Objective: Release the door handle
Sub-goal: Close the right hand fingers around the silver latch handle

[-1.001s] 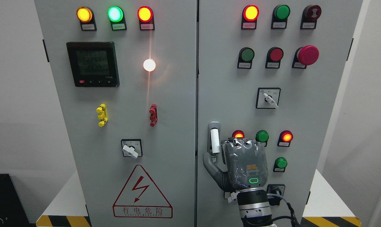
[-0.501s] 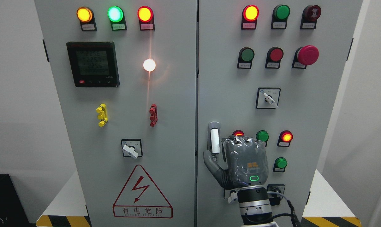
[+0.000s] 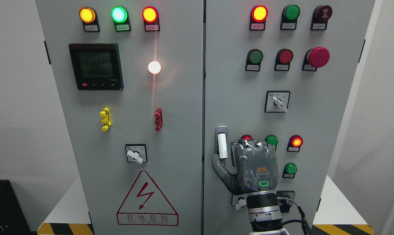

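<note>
R hand [image 3: 249,166] beside door handle [image 3: 221,143]

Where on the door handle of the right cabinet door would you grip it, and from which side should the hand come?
Grip the door handle on its white upright bar, wrapping from its right, where the right hand is. The bar is tall and narrow, and the door seam lies close on its left.
</note>
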Controlling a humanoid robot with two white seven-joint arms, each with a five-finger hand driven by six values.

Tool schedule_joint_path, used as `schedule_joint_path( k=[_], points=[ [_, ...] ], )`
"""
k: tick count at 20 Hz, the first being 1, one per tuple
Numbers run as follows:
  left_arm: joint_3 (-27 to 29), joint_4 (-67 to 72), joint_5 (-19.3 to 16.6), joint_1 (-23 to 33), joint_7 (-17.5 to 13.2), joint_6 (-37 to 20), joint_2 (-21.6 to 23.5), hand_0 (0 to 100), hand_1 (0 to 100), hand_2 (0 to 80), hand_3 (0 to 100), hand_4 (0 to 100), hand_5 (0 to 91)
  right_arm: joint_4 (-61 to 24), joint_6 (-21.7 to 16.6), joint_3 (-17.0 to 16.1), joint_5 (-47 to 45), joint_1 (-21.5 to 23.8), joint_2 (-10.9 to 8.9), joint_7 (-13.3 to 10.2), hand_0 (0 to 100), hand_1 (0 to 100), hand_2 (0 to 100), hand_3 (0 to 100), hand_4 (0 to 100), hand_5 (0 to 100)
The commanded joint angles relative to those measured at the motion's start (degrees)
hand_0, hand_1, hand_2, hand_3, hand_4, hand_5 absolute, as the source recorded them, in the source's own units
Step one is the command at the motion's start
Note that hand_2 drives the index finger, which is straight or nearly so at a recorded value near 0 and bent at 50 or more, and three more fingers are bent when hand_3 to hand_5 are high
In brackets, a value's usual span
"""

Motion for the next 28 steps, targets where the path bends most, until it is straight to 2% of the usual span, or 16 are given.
schedule_joint_path(
  k=[1,28],
  points=[
    [0.00,0.00,0.00,0.53,0.00,-0.01,-0.03,12,56,0.0,0,0,0.0,0.53,0.03,-0.36,-0.01,-0.03,0.01,-0.08,36,38,95,100,100,100],
    [0.00,0.00,0.00,0.53,0.00,-0.01,-0.03,12,56,0.0,0,0,0.0,0.36,0.12,-1.24,-0.45,0.06,0.10,-0.35,39,38,95,100,100,100]
  ],
)
